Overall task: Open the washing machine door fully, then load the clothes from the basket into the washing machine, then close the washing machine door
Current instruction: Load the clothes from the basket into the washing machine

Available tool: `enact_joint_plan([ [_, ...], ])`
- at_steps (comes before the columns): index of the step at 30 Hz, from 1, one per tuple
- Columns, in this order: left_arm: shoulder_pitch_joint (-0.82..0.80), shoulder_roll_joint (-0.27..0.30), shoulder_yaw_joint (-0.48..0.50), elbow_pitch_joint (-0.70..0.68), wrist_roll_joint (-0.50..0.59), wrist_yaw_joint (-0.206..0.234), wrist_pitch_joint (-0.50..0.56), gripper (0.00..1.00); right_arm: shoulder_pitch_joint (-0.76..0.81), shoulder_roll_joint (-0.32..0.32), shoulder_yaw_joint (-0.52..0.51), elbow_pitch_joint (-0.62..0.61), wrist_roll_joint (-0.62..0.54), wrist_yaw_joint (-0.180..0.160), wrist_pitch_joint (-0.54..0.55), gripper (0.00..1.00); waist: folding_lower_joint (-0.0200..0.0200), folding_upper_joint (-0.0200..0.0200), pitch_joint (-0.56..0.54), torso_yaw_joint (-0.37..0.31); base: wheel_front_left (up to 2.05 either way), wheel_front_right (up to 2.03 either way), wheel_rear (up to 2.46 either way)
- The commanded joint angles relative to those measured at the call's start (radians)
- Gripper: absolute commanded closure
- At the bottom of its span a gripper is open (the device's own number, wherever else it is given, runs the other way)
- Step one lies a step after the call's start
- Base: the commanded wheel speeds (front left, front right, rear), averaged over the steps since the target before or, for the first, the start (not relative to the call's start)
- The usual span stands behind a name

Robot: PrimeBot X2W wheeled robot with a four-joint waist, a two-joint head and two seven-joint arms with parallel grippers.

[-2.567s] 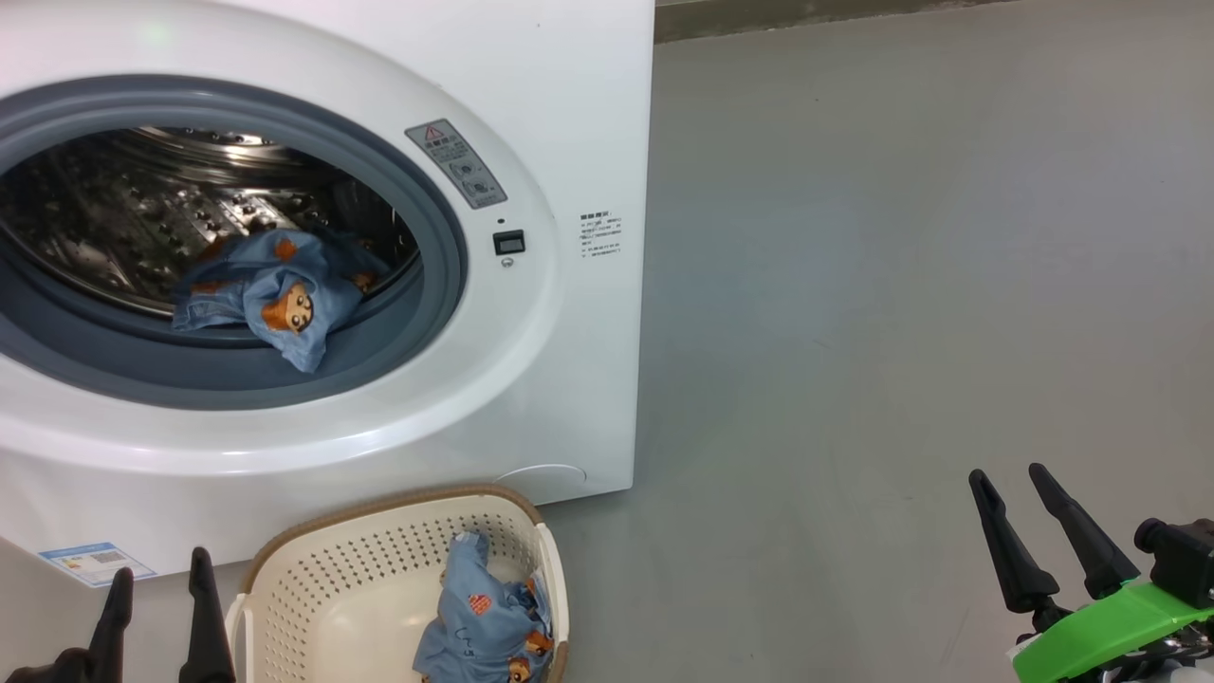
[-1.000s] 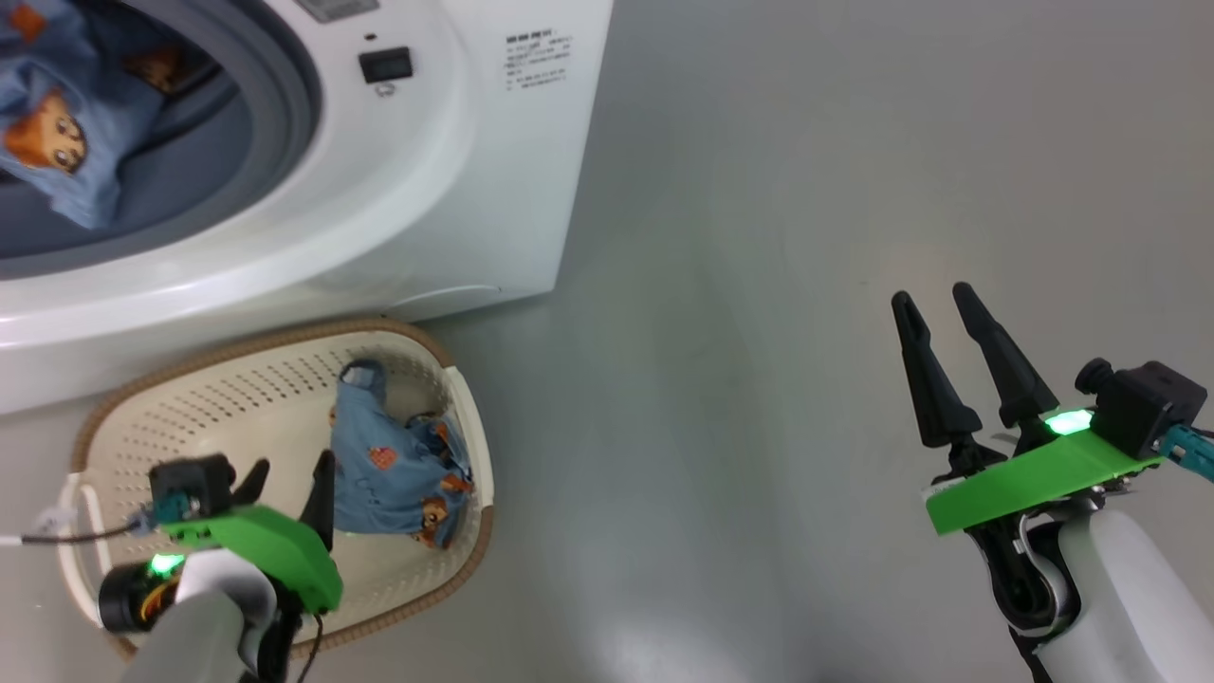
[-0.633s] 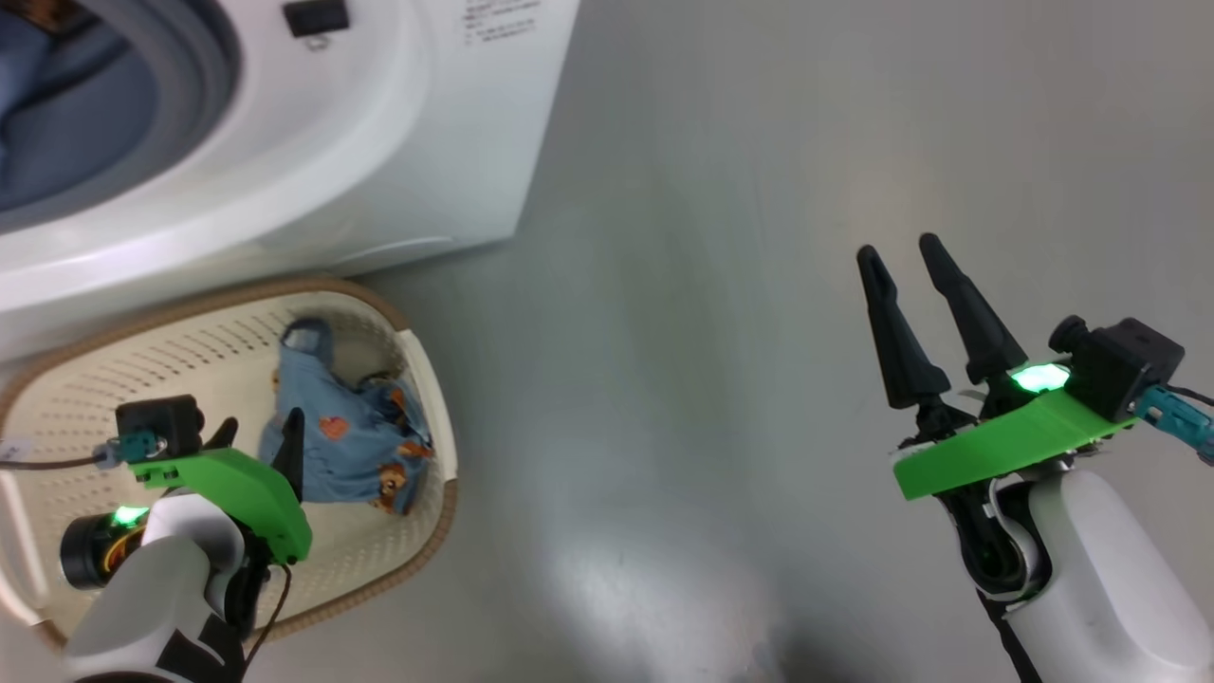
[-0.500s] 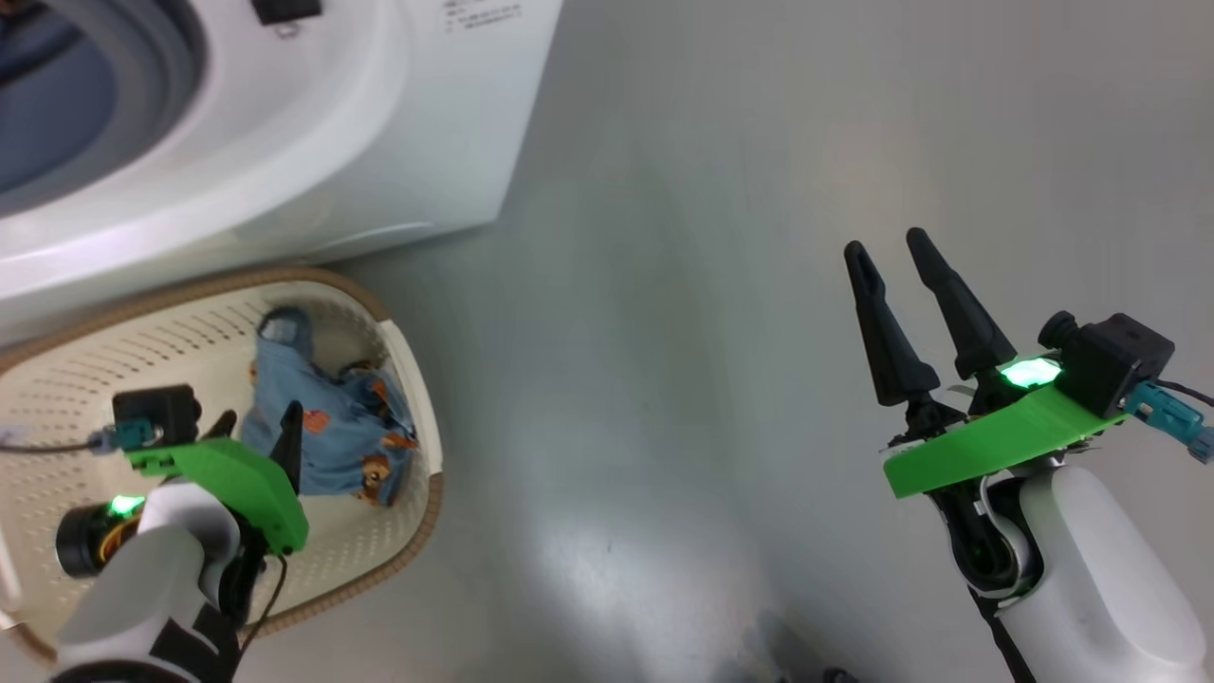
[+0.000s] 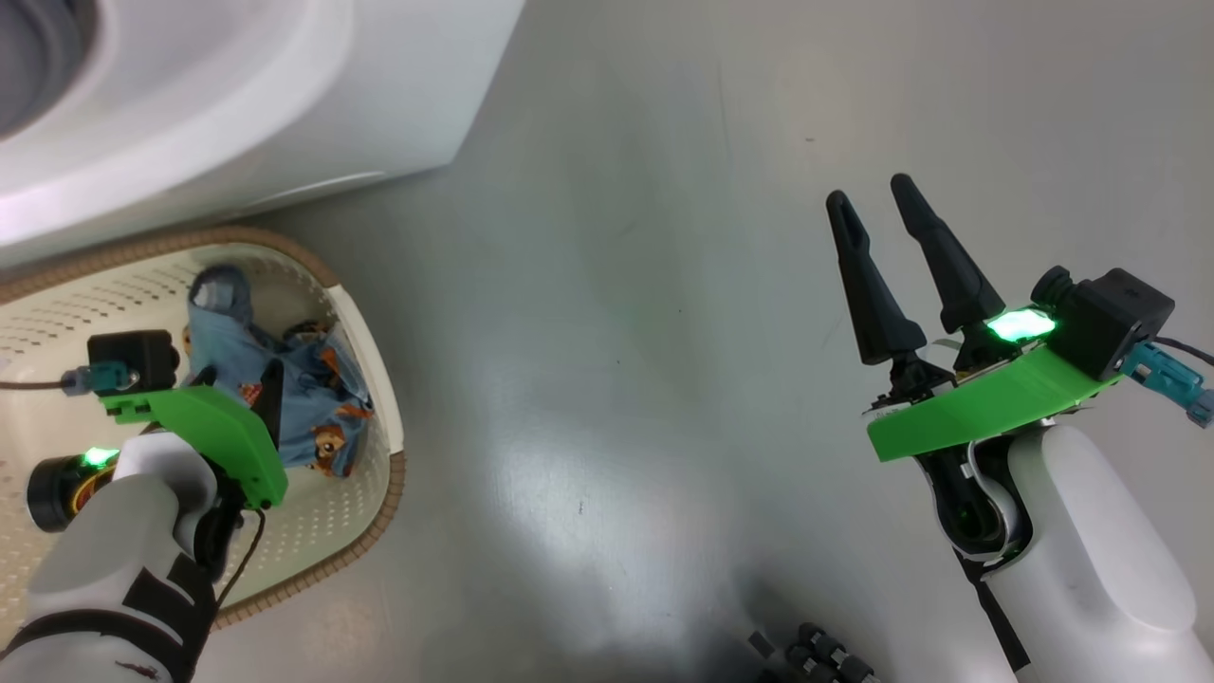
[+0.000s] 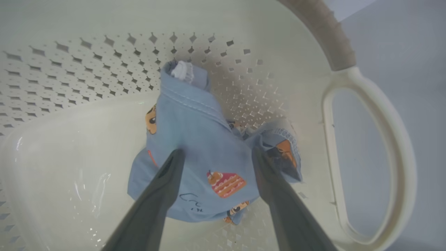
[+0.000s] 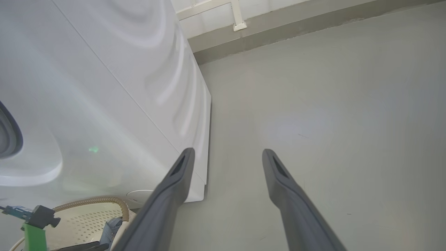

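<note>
The cream basket (image 5: 381, 398) stands on the floor against the front of the white washing machine (image 5: 237, 95). One of the clothes (image 5: 318, 403), a light-blue garment with orange bears, lies crumpled at the basket's right end. In the left wrist view my left gripper (image 6: 217, 152) is open inside the basket (image 6: 87, 69), both fingers over the garment (image 6: 198, 129), tips low at the fabric. Whether they touch it I cannot tell. My right gripper (image 5: 869, 190) hangs open and empty over bare floor, far right of the basket. The washing machine door is out of view.
Grey floor (image 5: 607, 332) spreads right of the machine. The right wrist view shows the machine's side panel (image 7: 139, 87), a corner of the basket (image 7: 90, 202) and the wall's base strip (image 7: 278, 31). A dark ribbed part (image 5: 816, 655) pokes in at the head view's bottom edge.
The head camera has tipped further down, so the drum has slid out of the picture. My left gripper has come from beside the garment to over it. Both grippers stay open.
</note>
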Motion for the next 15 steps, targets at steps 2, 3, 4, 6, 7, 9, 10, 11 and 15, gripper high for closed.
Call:
enact_joint_plan([
  [2, -0.007, 0.032, 0.004, 0.012, -0.018, -0.002, 0.015, 0.0, 0.017, 0.002, 0.022, -0.024, -0.012, 0.01, -0.012, 0.0, 0.0, 0.0, 0.014, -0.007, 0.0, 0.0, 0.0],
  [3, -0.012, 0.034, -0.003, 0.018, -0.021, -0.002, 0.023, 0.0, 0.015, 0.002, 0.024, -0.025, -0.012, 0.01, -0.012, 0.0, 0.0, 0.0, 0.018, -0.007, 0.0, 0.0, 0.0],
  [4, -0.016, 0.038, -0.011, 0.024, -0.022, -0.002, 0.028, 0.0, 0.013, 0.003, 0.025, -0.026, -0.012, 0.01, -0.012, 0.0, 0.0, 0.0, 0.021, -0.008, 0.0, 0.0, 0.0],
  [6, -0.023, 0.04, -0.017, 0.031, -0.033, -0.002, 0.029, 0.0, 0.01, 0.003, 0.027, -0.026, -0.012, 0.01, -0.012, 0.0, 0.0, 0.0, 0.025, -0.011, 0.0, 0.0, 0.0],
  [7, -0.026, 0.041, -0.02, 0.035, -0.038, -0.002, 0.029, 0.0, 0.009, 0.003, 0.028, -0.027, -0.012, 0.01, -0.012, 0.0, 0.0, 0.0, 0.026, -0.012, 0.0, 0.0, 0.0],
  [9, -0.03, 0.04, -0.028, 0.046, -0.052, -0.002, 0.032, 0.0, 0.011, 0.003, 0.033, -0.029, -0.013, 0.01, -0.012, 0.0, 0.0, 0.0, 0.026, -0.015, 0.0, 0.0, 0.0],
  [10, -0.031, 0.041, -0.031, 0.049, -0.055, -0.002, 0.034, 0.0, 0.012, 0.002, 0.034, -0.03, -0.013, 0.01, -0.012, 0.0, 0.0, 0.0, 0.026, -0.016, 0.0, 0.0, 0.0],
  [11, -0.031, 0.041, -0.031, 0.049, -0.055, -0.002, 0.034, 0.0, 0.012, 0.002, 0.034, -0.03, -0.013, 0.01, -0.012, 0.0, 0.0, 0.0, 0.026, -0.016, 0.0, 0.0, 0.0],
  [15, -0.033, 0.038, -0.04, 0.057, -0.075, -0.002, 0.036, 0.42, 0.016, -0.004, 0.038, -0.034, -0.014, 0.01, -0.012, 0.0, 0.0, 0.0, 0.024, -0.02, 0.0, 0.0, 0.0],
])
